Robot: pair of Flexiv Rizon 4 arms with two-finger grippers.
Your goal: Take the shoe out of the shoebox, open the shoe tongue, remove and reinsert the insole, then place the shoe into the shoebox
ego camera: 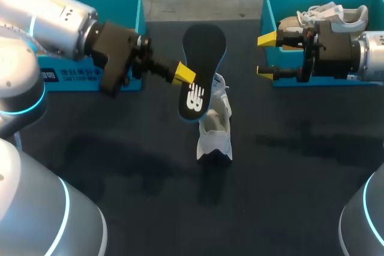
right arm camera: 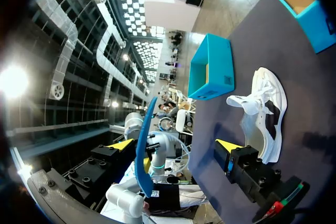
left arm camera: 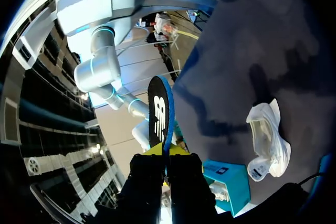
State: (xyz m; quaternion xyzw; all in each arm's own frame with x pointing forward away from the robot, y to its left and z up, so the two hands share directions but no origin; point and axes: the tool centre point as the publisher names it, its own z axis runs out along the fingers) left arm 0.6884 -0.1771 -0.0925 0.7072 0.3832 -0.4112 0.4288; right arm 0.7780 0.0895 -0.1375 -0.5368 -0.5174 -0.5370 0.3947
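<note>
My left gripper [ego camera: 185, 74] is shut on a black insole [ego camera: 201, 70] with a blue rim, holding it in the air above the white shoe [ego camera: 216, 130]. The shoe lies on the black table near its middle. In the left wrist view the insole [left arm camera: 160, 116] stands on edge out of the yellow tips [left arm camera: 165, 150], and the shoe [left arm camera: 269, 145] lies off to one side. My right gripper [ego camera: 265, 55] hovers open and empty in front of the right teal shoebox [ego camera: 270, 4]. From the right wrist, the shoe [right arm camera: 265, 111] lies ahead and the insole [right arm camera: 144, 150] shows edge-on farther off.
A second white shoe [ego camera: 336, 19] sits inside the right shoebox. Another teal shoebox [ego camera: 129, 4] stands at the back left, behind my left arm; it shows as well in the right wrist view [right arm camera: 212, 69]. The black mat [ego camera: 288, 178] covers the table.
</note>
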